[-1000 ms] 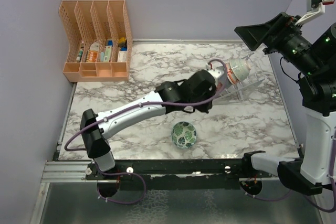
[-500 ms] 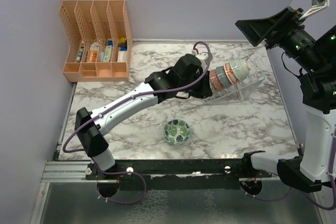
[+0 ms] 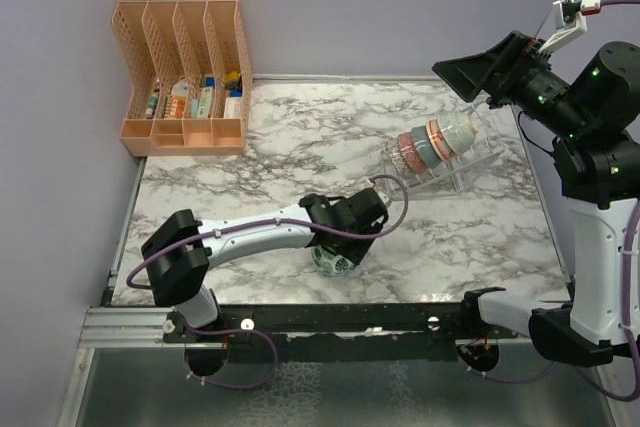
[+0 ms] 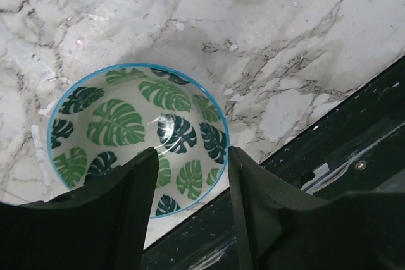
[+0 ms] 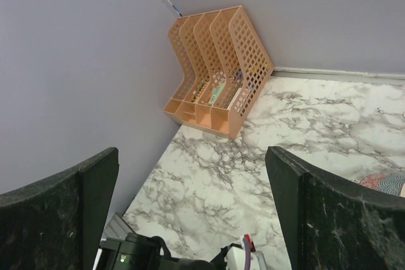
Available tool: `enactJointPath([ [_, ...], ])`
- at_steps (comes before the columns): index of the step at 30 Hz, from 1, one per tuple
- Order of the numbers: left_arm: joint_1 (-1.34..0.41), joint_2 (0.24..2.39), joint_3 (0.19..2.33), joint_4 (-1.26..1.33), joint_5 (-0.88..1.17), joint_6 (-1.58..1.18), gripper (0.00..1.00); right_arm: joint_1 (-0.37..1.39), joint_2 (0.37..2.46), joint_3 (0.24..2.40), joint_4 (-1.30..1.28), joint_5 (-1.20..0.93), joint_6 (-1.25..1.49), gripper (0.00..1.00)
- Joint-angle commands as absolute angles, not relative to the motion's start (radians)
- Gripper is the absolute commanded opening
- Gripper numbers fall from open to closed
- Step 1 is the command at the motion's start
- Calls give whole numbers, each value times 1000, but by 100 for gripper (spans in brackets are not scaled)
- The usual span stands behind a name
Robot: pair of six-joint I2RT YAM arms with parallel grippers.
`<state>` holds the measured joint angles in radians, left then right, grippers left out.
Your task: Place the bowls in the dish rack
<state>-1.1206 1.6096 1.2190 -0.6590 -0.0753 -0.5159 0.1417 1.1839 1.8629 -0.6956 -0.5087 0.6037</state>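
Observation:
The green-blue leaf print bowl (image 3: 335, 262) sits upright on the marble near the front edge, partly hidden under my left gripper (image 3: 345, 245). In the left wrist view the bowl (image 4: 120, 118) lies just below and its near rim falls between the open fingers of my left gripper (image 4: 190, 156), which holds nothing. Several other bowls (image 3: 435, 142) lean in a row in the clear dish rack (image 3: 475, 165) at the back right. My right gripper (image 3: 470, 69) hangs high above the rack, open and empty (image 5: 190, 156).
The orange file organiser (image 3: 185, 77) stands in the back left corner and shows in the right wrist view (image 5: 218, 71). A black rail (image 3: 330, 322) runs along the front table edge, close to the leaf bowl (image 4: 342, 150). Purple walls enclose the left and back.
My left arm has swung back from the dish rack to the front and now hovers over the leaf print bowl. My right arm has shifted a little to the left.

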Motion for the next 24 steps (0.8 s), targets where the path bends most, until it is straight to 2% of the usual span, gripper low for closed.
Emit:
enactJointPath([
  [1,-1170,1627,1228,-568,-123,-447,51,135,1168,1866,-707,-522,582,100],
  [8,-1195,1642,1211,-548,-97,-429,56,135,1167,1853,-713,-514,571,100],
  [16,-1198,1690,1156,-536,-109,-390,55,135,1160,1841,-712,-507,570,100],
  [18,-1199,1716,1145,-534,-109,-382,53,135,1161,1846,-714,-503,566,100],
  [21,-1202,1731,1134,-538,-119,-377,39,134,1158,1846,-719,-499,562,100],
  [24,-1204,1743,1117,-534,-129,-374,33,135,1153,1838,-718,-497,562,100],
])
